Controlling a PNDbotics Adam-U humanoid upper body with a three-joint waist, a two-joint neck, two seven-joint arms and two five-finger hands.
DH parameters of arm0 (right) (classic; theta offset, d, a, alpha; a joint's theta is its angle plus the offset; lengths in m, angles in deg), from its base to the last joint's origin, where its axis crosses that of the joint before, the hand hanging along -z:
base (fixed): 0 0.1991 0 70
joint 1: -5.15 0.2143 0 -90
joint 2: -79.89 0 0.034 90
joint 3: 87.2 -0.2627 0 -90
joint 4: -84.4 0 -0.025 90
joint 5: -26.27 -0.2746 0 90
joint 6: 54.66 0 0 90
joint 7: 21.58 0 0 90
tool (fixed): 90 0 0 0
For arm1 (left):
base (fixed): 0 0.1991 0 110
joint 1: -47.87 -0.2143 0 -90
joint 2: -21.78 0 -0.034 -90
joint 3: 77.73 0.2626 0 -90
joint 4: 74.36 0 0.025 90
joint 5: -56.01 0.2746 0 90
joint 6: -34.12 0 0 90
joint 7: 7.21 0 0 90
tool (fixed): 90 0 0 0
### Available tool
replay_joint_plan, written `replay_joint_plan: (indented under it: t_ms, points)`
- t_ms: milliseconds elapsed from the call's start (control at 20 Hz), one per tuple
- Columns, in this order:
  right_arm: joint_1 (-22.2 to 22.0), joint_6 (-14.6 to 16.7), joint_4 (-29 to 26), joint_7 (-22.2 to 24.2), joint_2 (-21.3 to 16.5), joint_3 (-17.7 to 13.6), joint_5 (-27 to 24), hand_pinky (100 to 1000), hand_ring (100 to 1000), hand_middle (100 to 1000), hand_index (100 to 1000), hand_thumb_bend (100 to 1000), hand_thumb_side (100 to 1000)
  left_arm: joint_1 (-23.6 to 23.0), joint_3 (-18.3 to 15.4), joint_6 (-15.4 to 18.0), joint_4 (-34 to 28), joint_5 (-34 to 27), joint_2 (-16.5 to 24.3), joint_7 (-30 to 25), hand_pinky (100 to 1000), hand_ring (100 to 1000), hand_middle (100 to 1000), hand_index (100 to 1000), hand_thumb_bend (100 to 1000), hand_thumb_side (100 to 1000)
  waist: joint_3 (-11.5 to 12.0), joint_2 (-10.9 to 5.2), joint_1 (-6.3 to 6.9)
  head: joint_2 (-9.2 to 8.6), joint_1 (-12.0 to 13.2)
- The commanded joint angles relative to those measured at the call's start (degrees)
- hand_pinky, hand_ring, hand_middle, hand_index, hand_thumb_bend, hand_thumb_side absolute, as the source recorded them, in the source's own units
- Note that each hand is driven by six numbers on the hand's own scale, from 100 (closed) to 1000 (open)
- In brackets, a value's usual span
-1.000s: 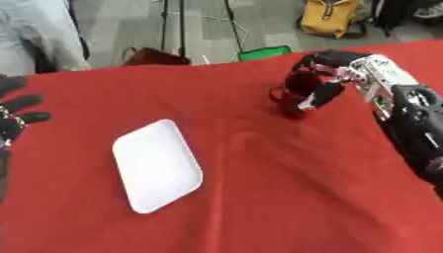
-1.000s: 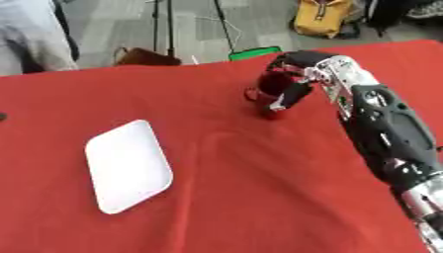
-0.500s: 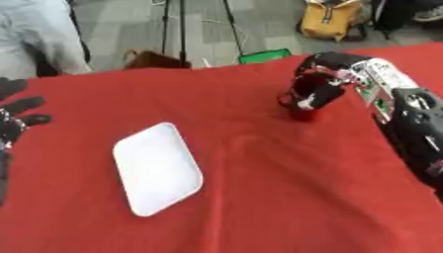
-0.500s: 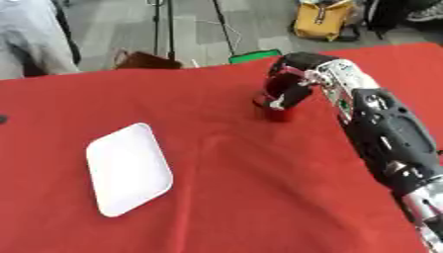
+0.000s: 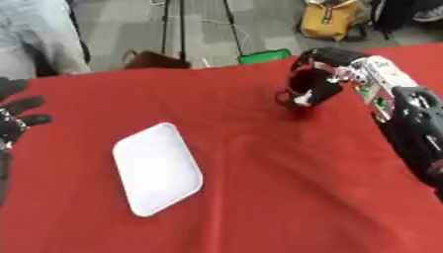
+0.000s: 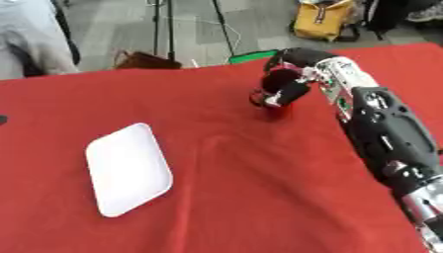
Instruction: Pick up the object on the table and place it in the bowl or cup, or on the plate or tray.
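A small dark red object stands on the red tablecloth at the upper right, mostly hidden by my right hand, whose black fingers curl round it from the side. The white rectangular tray lies flat at the left of centre, well apart from the hand. My left hand rests at the left edge of the left eye view, fingers spread and holding nothing; the right eye view does not show it.
The red cloth covers the whole table, with a crease near the middle. Beyond the far edge are a tripod's legs, a yellow bag, a green item and a person's legs.
My right hand has stayed curled on the red object with little shift over the second. The whole picture has moved slightly, so the head has tilted.
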Motion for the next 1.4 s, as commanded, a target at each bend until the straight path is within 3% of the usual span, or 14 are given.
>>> replay_joint_plan:
  t_ms: [50, 500, 900, 950, 1000, 1050, 1350, 1400]
  points:
    - [1.73, 0.15, -3.31, -0.09, -2.11, 0.1, -2.0, 396, 561, 834, 867, 380, 553, 0.6, -0.19, 0.03, -1.11, -0.24, 0.64, -0.21, 731, 802, 834, 904, 512, 778, 0.03, -1.34, -0.24, -0.56, 0.15]
    - [3.68, 1.78, -11.62, 1.38, -0.32, 3.48, -6.46, 394, 558, 841, 870, 379, 567, 0.74, -0.02, -0.01, -1.24, -0.37, 0.62, -0.35, 731, 803, 834, 904, 512, 773, 0.94, -1.59, -0.58, -0.44, -0.11]
    - [4.97, 2.58, -12.53, 3.19, 3.38, 5.72, -6.63, 392, 555, 846, 867, 381, 575, 1.5, 0.47, -0.04, -1.78, -0.92, 0.18, -0.47, 727, 800, 831, 904, 516, 752, 3.26, -1.84, -0.66, -0.33, -0.77]
    - [5.06, 2.49, -12.33, 2.62, 4.1, 5.82, -6.42, 391, 555, 846, 867, 383, 576, 1.65, 0.6, -0.06, -1.92, -1.06, 0.07, -0.39, 726, 800, 831, 904, 516, 751, 3.58, -1.82, -0.64, -0.29, -0.84]
    - [5.14, 2.37, -12.15, 1.84, 4.63, 5.91, -6.16, 381, 547, 845, 861, 400, 645, 1.76, 0.71, -0.1, -2.03, -1.17, -0.01, -0.35, 725, 801, 830, 904, 518, 749, 3.79, -1.81, -0.63, -0.27, -0.88]
    - [5.23, 1.8, -12.08, 0.2, 5.35, 5.83, -5.87, 381, 547, 840, 861, 393, 585, 1.93, 0.89, -0.14, -2.15, -1.36, -0.16, -0.38, 725, 801, 830, 903, 519, 748, 4.1, -1.79, -0.63, -0.24, -0.94]
    - [5.69, -2.87, -10.53, -8.39, 8.29, 6.09, -4.43, 359, 531, 835, 858, 418, 587, 2.81, 1.69, -0.36, -2.78, -1.95, -0.78, -0.95, 724, 802, 830, 903, 525, 737, 5.55, -1.75, -0.6, -0.05, -1.28]
    - [5.76, -3.59, -10.28, -9.23, 8.72, 6.22, -4.28, 359, 531, 834, 858, 484, 600, 2.92, 1.83, -0.42, -2.88, -2.07, -0.86, -1.09, 724, 802, 830, 903, 525, 737, 5.77, -1.75, -0.6, -0.01, -1.33]
